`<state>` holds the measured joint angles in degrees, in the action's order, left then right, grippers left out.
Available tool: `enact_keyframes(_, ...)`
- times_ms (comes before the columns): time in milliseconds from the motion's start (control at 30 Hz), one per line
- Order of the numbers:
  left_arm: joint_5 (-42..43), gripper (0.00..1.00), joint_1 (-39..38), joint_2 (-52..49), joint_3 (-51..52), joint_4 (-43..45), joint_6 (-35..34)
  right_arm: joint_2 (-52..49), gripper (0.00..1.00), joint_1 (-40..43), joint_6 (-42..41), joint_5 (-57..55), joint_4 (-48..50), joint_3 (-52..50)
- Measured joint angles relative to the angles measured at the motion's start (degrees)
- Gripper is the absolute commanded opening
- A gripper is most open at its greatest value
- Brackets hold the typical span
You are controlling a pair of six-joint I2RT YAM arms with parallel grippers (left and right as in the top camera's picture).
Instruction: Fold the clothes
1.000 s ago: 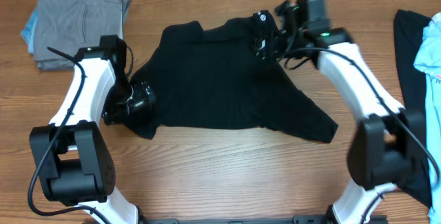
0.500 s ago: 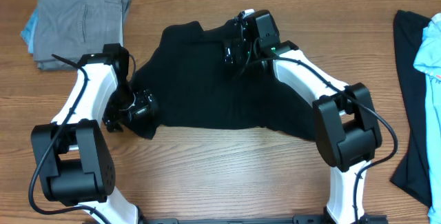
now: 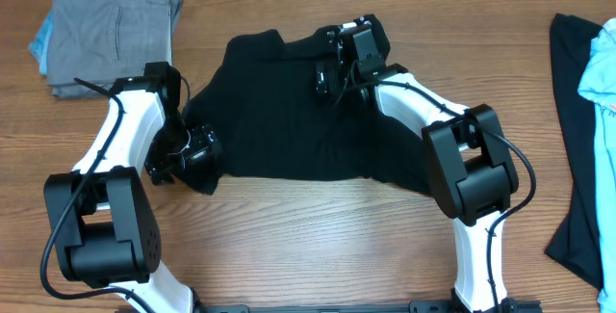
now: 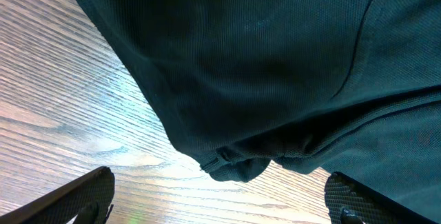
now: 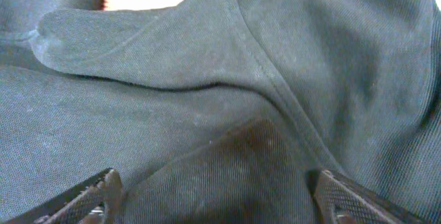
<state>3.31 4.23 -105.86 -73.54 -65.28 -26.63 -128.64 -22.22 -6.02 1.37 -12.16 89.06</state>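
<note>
Lying spread on the bench (image 3: 308, 246), centre: black shirt (image 3: 279, 111). Left gripper (image 3: 197, 151) at its lower-left edge, jaws wide, nothing clamped. Right gripper (image 3: 325, 77) over its upper edge, jaws wide.

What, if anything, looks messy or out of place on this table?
The black shirt lies rumpled, not flat: its lower left corner is bunched into a small wad by the left gripper, and a fold ridges up under the right gripper. The grey pile looks tidy by comparison.
</note>
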Motion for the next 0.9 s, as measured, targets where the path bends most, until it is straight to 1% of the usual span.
enact_keyframes(300,0.17,1.00,0.00,0.00,0.00,0.17,0.00,-0.39,0.88,0.00,0.07,-0.13,1.03,0.02)
enact_keyframes(333,0.15,1.00,0.00,0.00,0.00,0.22,0.00,-0.57,0.86,0.00,0.02,-0.13,1.01,0.02)
enact_keyframes(533,0.17,1.00,0.00,0.00,0.00,0.52,0.00,-1.86,0.83,0.00,0.04,-0.28,1.84,0.04)
enact_keyframes(567,0.15,1.00,0.00,0.00,0.00,0.61,0.00,-2.05,0.80,0.00,0.02,-0.33,2.12,0.09)
enact_keyframes(600,0.17,1.00,0.00,0.00,0.00,0.68,0.00,-2.05,0.75,0.00,0.04,-0.35,2.16,0.11)
enact_keyframes(633,0.17,1.00,0.00,0.00,0.00,0.72,0.00,-2.05,0.58,0.00,0.00,-0.39,2.25,0.11)
enact_keyframes(667,0.15,1.00,0.00,0.00,0.00,0.76,0.00,-2.05,0.43,0.00,0.04,-0.37,2.32,0.11)
enact_keyframes(700,0.17,1.00,0.00,0.00,0.00,0.85,0.00,-2.10,0.38,0.00,0.07,-0.39,2.38,0.13)
enact_keyframes(867,0.17,1.00,0.00,0.00,0.00,0.85,0.00,-2.16,0.38,0.00,-0.13,-0.33,2.36,0.13)
enact_keyframes(900,0.17,1.00,0.00,0.00,0.00,0.87,0.00,-2.16,0.35,0.00,-0.17,-0.33,2.34,0.13)
